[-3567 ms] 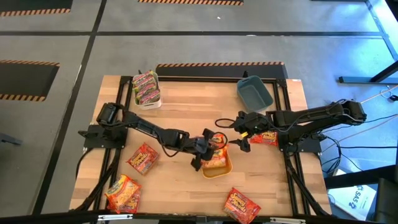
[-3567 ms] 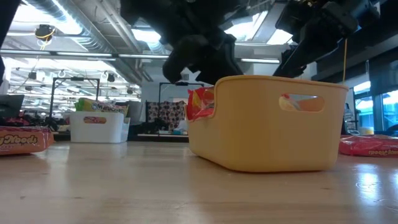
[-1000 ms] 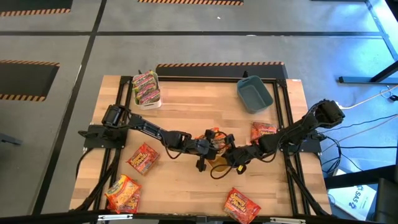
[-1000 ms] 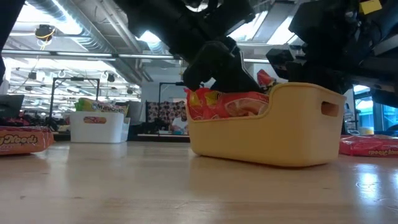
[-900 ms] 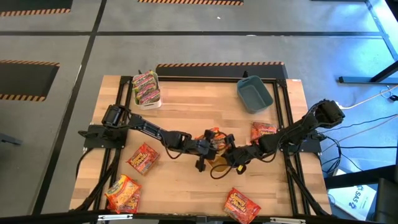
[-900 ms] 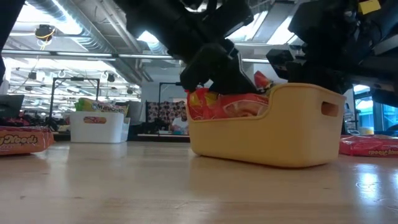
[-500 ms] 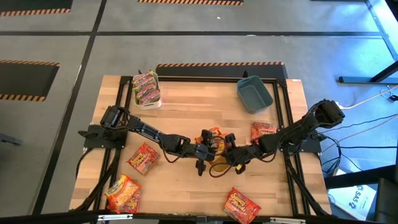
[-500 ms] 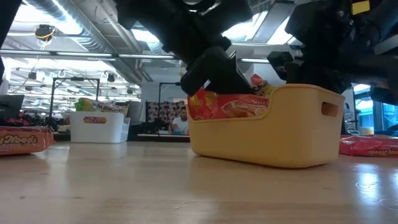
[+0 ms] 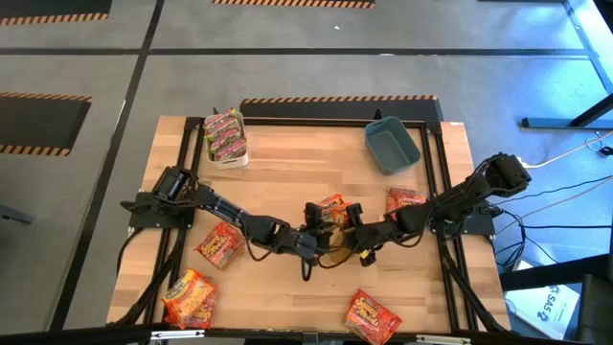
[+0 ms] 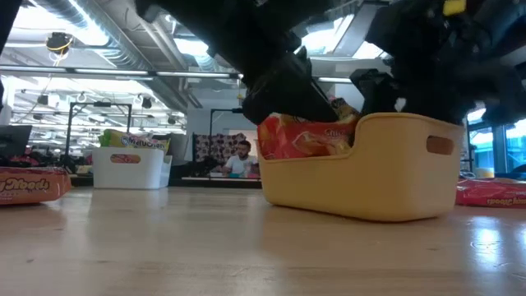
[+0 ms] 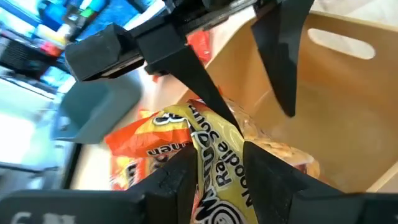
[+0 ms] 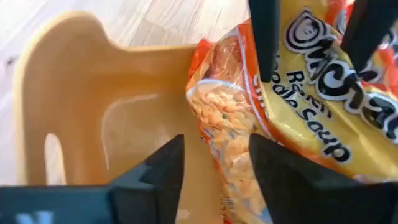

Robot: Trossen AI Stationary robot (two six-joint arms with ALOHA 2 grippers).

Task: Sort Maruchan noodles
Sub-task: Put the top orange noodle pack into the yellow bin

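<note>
Where both wrist views meet, a crinkly orange-yellow packet (image 12: 298, 93) lies in the smooth yellow bin (image 10: 386, 177), left gripper (image 11: 217, 180) and right gripper (image 12: 214, 168) both released.

Both end effectors, left (image 9: 308, 239) and right (image 9: 356, 240), crowd the yellow bin (image 10: 386, 177); an orange-yellow packet (image 9: 330, 213) partly fills it between them. Bare surface (image 9: 306, 172) lies open beyond them.
</note>
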